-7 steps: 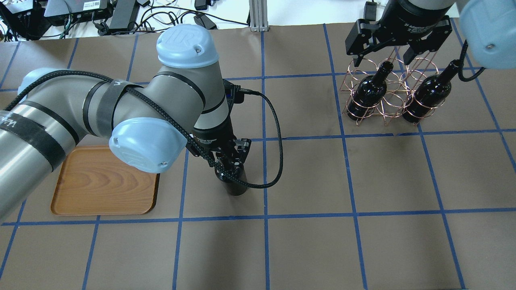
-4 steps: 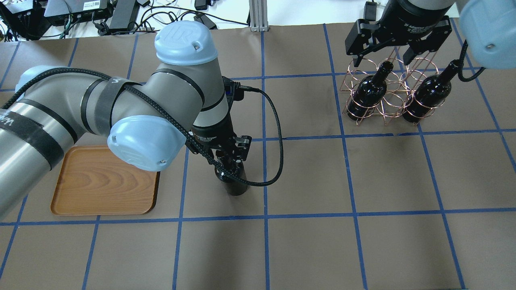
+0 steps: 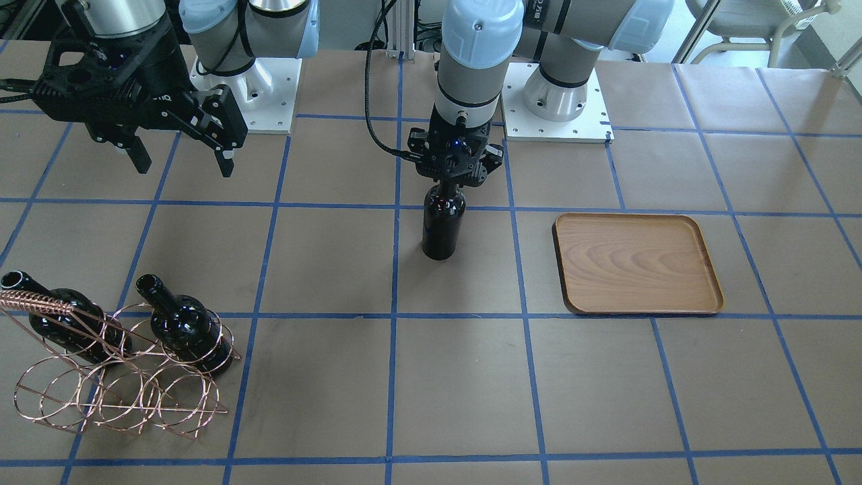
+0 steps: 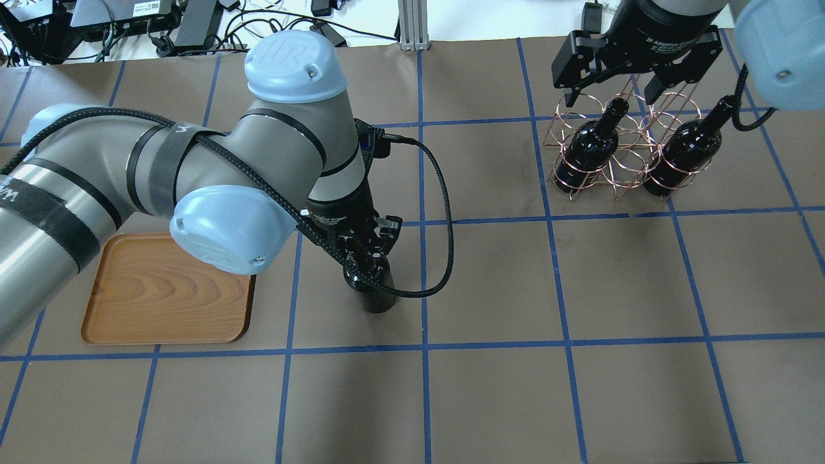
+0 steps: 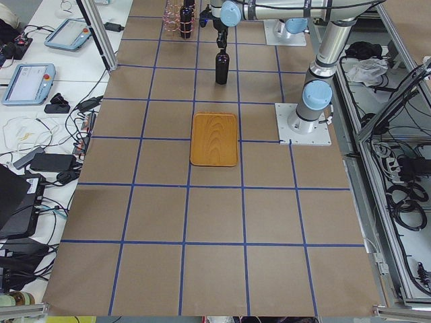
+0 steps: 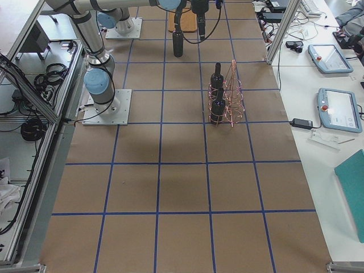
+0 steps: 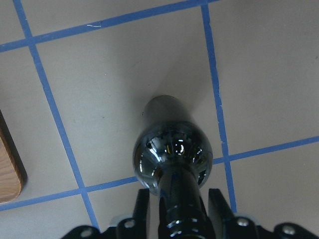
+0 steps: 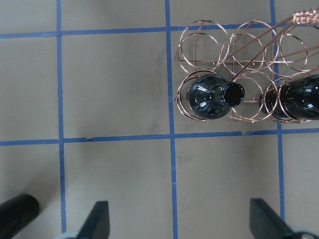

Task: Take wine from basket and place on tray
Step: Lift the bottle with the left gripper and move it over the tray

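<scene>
My left gripper point(image 3: 451, 176) is closing around the neck of an upright black wine bottle point(image 3: 442, 229) in the middle of the table; its base is at or just above the surface. In the left wrist view the fingers point(image 7: 142, 209) stand on either side of the neck above the bottle's shoulder point(image 7: 172, 152). The wooden tray point(image 4: 164, 290) lies on my left side, beside the bottle point(image 4: 374, 293). The copper wire basket point(image 4: 619, 164) holds two more bottles point(image 4: 590, 148) point(image 4: 689, 151). My right gripper point(image 4: 609, 96) hangs open and empty above the basket's far side.
Blue tape lines grid the brown table. The tray's corner point(image 7: 7, 174) shows at the left wrist view's edge. The basket's coiled handle point(image 3: 34, 300) sticks up over its bottles. Cables and power supplies point(image 4: 129, 19) lie beyond the table's far edge.
My left arm has hardly moved, while its gripper has closed further around the bottle's neck. The right gripper and the basket have not moved.
</scene>
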